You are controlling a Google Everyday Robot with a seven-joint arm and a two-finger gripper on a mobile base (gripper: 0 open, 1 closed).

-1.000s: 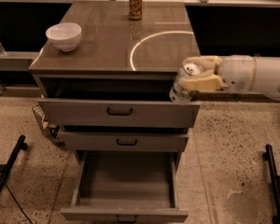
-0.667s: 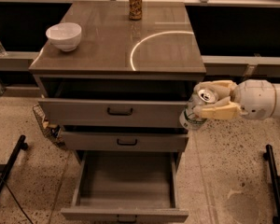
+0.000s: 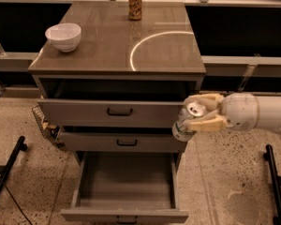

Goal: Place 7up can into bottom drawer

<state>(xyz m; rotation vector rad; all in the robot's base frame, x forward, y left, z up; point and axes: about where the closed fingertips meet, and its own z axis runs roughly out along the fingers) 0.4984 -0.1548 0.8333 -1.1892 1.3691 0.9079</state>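
item: small white-and-green 7up can (image 3: 181,130), right of centre, was clenched in the cream two-finger gripper (image 3: 197,112), held above-right of the pulled-out shallow grey bottom drawer (image 3: 124,214), presumably ready for lowering in.

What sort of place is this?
Likely a lab or office kitchen mock-up: a grey drawer cabinet with a bowl and a brown can on top, on a speckled floor. The pincer, shut on the 7up can, is at the cabinet's right front edge, higher than the open bottom drawer.
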